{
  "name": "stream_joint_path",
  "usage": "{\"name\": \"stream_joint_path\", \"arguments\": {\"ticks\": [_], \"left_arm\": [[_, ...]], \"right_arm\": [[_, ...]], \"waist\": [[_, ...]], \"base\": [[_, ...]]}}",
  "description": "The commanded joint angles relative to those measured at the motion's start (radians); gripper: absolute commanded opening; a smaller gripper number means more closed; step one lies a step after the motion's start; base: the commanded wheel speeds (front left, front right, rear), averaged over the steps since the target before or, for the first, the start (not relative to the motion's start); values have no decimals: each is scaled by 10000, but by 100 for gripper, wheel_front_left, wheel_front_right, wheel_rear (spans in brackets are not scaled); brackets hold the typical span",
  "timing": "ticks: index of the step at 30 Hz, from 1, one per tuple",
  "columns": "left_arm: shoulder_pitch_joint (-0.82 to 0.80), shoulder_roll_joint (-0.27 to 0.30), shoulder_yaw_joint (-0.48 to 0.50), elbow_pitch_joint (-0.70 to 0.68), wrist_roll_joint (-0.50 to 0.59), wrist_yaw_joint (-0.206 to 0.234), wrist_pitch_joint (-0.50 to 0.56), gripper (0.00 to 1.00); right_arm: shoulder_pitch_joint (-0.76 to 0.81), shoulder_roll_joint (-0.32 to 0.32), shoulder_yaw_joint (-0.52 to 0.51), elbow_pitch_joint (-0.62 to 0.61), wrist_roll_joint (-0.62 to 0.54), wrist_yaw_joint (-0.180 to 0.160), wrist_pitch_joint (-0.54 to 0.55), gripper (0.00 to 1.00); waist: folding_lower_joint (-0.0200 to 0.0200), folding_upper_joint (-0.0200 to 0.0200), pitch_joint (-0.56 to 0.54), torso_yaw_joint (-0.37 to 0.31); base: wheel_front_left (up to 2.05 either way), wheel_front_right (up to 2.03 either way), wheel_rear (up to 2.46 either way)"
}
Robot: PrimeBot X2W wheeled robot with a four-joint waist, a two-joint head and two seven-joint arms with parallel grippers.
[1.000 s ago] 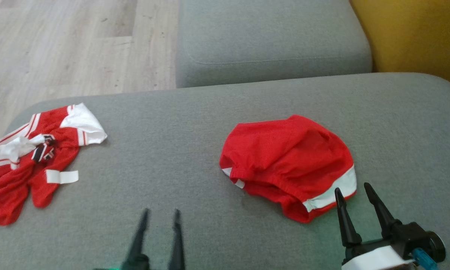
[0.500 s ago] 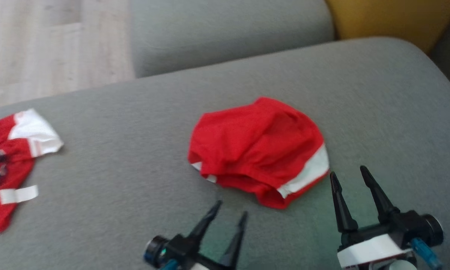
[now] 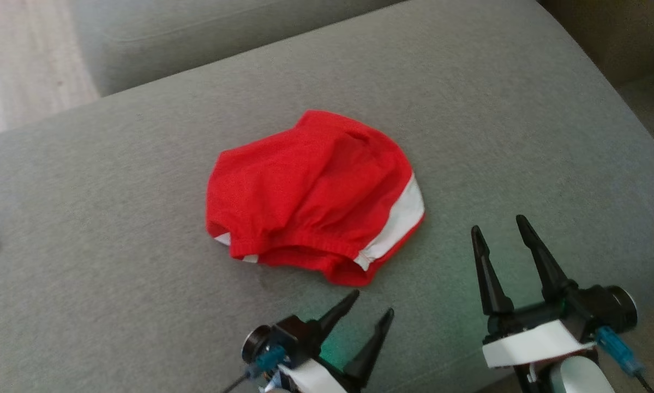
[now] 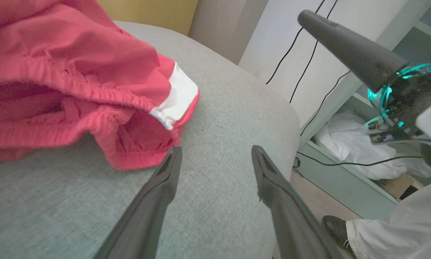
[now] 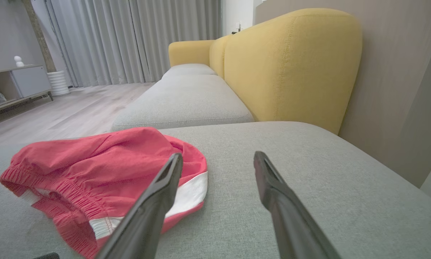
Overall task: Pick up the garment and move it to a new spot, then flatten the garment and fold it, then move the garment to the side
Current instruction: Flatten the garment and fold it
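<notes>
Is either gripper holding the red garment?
No, the left gripper and right gripper both stand open and empty, and the red garment lies loose on the cushion.

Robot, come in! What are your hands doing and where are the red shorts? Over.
Left gripper open, empty. Right gripper open, empty. Red shorts crumpled on grey cushion, not held. Nothing in the way.

- No text, brand, number or sign can be read in any view.
- The red garment (image 3: 305, 185) has a white band (image 3: 397, 218) at its 4 o'clock edge, plain, with no readable letters.
</notes>
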Motion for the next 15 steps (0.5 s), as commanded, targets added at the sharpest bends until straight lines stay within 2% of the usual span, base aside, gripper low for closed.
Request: {"name": "stream_joint_path", "arguments": {"ticks": [1, 8, 15], "left_arm": [[-401, -70, 224, -128, -332, -11, -82, 100], [-998, -70, 305, 411, -1464, 397, -82, 100], [-1672, -70, 137, 938, -2233, 423, -82, 100]], "right_arm": [[-497, -55, 288, -351, 107, -7, -26, 100], [-594, -55, 418, -392, 191, -7, -26, 100], [-674, -54, 532, -440, 225, -7, -26, 100]], "waist": [[-1, 0, 142, -234], [-1, 0, 320, -555], [-1, 0, 464, -795]], "base": [[0, 0, 0], [0, 0, 0], [0, 0, 0]]}}
